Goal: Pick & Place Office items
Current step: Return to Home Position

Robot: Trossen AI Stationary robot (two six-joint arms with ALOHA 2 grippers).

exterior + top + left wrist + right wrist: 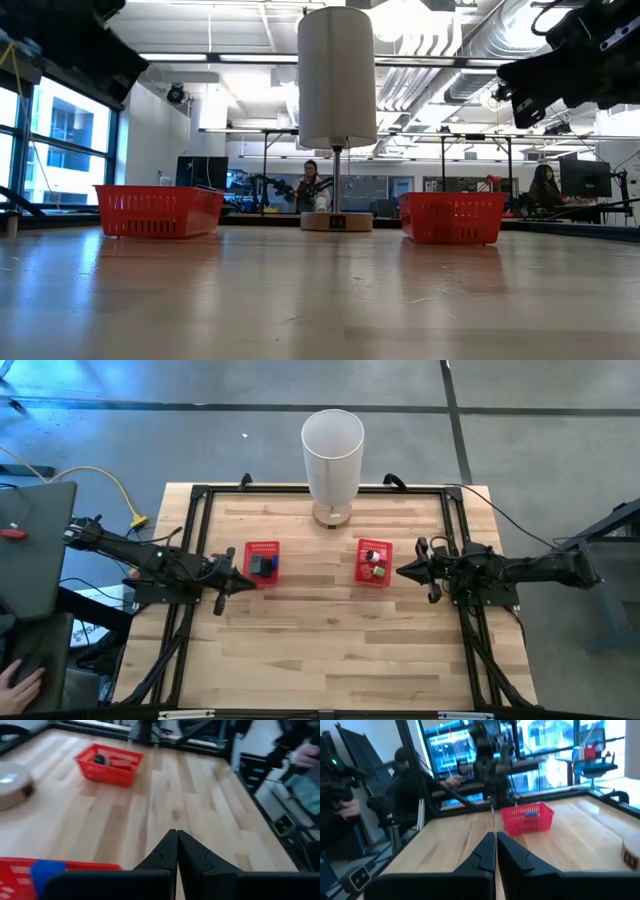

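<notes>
Left end effector (238, 582): fingers pressed flat together and empty. It hangs just beside the outer edge of the left basket (249, 565), above the tabletop (320, 650).
Right end effector (404, 571): fingers closed on each other with nothing between them. The tip points toward the right basket (374, 544), near it but apart.
Office items (263, 566): all visible ones lie inside the two baskets. Blue, green and dark pieces are in the left basket; white, pink-red and green pieces are in the right. None shows on the bare wood.
Reason for closed fingers: with nothing left to collect, a closed, empty grip probably suits a parked pose.
Reason for arm height: in the low view both arms sit high in the upper corners, above the basket rims. Pulling back from there is unlikely to snag a basket.
White cylinder (332, 455): upright at the back centre, between the baskets and well apart from both arms.
Task status: sorting appears finished; only arm retraction seems to be left.
</notes>
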